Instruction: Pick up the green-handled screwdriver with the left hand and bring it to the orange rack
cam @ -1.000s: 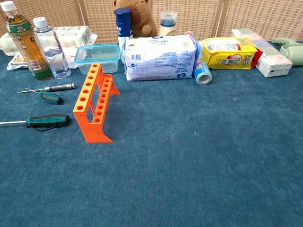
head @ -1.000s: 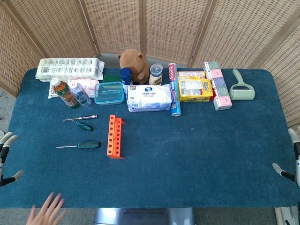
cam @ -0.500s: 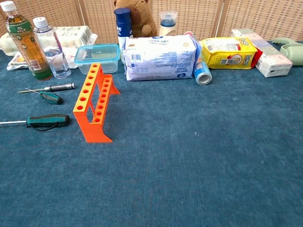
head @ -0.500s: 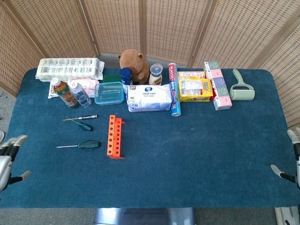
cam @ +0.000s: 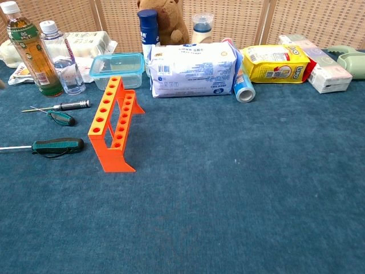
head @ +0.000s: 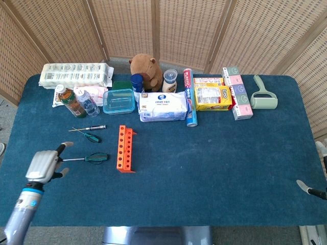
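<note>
Counted things on the table (head: pixel 214 168)

Three screwdrivers (head: pixel 86 158), one orange rack (head: pixel 124 148), two drink bottles (head: pixel 71 101), one clear lidded container (head: pixel 118 101), one plush capybara (head: pixel 146 69), one wipes pack (head: pixel 163 106), one lint roller (head: pixel 264 96).

on the table (head: pixel 214 173), a screwdriver (head: pixel 87 158) is laid just left of the rack (head: pixel 124 148), with two smaller screwdrivers (head: pixel 88 131) placed behind it. bottles (head: pixel 76 101) and a lidded container (head: pixel 118 101) are set further back; the left hand (head: pixel 45 164) is positioned near the screwdriver's tip.
</note>
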Robot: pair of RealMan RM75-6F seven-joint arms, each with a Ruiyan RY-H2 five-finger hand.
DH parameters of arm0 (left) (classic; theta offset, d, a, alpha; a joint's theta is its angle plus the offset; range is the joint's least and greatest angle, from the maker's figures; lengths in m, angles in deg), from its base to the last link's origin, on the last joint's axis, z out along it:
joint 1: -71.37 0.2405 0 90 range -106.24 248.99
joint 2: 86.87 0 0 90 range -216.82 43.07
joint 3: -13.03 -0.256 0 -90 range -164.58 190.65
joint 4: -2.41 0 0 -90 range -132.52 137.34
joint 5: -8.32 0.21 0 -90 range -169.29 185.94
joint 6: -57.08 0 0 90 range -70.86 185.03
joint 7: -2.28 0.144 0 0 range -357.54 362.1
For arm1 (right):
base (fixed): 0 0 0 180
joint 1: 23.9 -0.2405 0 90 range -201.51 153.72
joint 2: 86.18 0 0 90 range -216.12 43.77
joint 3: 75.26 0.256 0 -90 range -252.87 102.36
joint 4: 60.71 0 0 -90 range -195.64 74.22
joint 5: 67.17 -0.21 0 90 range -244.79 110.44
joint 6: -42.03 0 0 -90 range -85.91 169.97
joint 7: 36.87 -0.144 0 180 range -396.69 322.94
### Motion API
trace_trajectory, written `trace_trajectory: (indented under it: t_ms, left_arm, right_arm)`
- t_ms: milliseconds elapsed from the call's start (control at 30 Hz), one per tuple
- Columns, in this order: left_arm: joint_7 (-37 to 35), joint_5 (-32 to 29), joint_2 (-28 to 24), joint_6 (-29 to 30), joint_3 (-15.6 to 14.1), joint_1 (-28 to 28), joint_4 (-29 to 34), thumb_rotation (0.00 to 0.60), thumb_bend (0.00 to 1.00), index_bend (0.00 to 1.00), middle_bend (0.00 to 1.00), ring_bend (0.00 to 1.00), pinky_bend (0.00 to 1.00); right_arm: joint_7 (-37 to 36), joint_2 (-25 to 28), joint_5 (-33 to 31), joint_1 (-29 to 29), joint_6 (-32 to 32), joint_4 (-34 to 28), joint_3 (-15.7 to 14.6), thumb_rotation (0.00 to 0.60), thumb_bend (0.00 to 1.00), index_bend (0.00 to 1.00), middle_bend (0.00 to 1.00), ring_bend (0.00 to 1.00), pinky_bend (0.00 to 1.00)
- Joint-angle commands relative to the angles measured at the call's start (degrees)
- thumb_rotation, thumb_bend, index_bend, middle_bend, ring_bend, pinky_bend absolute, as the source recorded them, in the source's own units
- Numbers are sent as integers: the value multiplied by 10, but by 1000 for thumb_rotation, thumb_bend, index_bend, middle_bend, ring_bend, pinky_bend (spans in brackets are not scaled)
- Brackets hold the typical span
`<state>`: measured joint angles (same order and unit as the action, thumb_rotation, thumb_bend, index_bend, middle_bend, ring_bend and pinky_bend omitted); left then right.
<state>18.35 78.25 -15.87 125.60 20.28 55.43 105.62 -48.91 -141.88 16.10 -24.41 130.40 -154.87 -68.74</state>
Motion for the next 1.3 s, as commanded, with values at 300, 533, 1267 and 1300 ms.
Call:
trace_trajectory:
  t_ms: [300, 533, 1267, 1300]
  left_arm:
    - [124, -155, 110, -38, 30, -71, -29, 600, 262, 249, 997, 955, 950]
    - [137, -215, 152, -49, 37, -93, -52, 600, 275, 249, 997, 956, 949]
    - [182, -278, 208, -21, 35, -132, -76, 600, 376, 287, 997, 955, 949]
    - [182, -279, 209, -20, 34, -133, -77, 600, 376, 292, 997, 955, 949]
  right_arm:
    - [-10, 5, 3, -2, -8, -1, -4, 600, 34, 59, 0, 0, 0]
    - [-16, 7, 5, -3, -12, -2, -5, 600, 34, 59, 0, 0, 0]
    - [-37, 13, 8, -3, -16, -1, -7, 600, 34, 59, 0, 0, 0]
    - [-37, 14, 8, -4, -16, -1, -7, 600, 34, 59, 0, 0, 0]
